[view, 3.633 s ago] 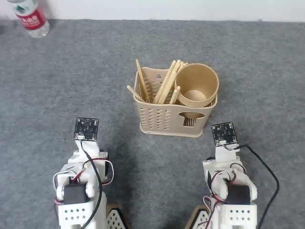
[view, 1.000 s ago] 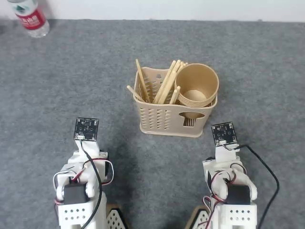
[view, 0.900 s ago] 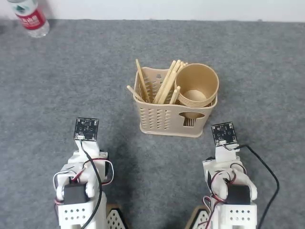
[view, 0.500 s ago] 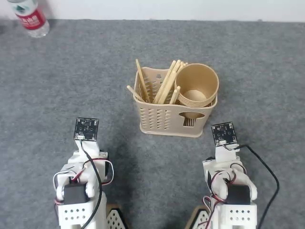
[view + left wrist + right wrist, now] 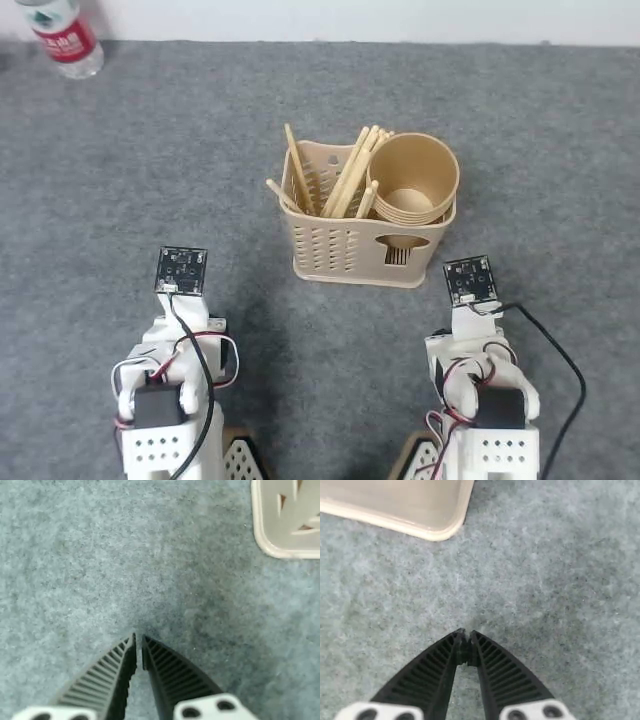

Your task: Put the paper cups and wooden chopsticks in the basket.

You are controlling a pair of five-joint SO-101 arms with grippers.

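Beige plastic basket [image 5: 350, 250] sits at the centre of the high view, above both arms and nearer the right gripper [image 5: 465, 640]. Wooden chopsticks [image 5: 345, 180] lean upright in its left part; nested paper cups [image 5: 412, 178] fill its right. That gripper and the left gripper [image 5: 138, 647] have their jaws together, empty.

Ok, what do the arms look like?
Left arm and right arm: white shells, black servos, red and black wires, a square black camera board at each wrist. A black cable loops off the right arm. Left pincer and right pincer are black, tapered, ribbed inside.
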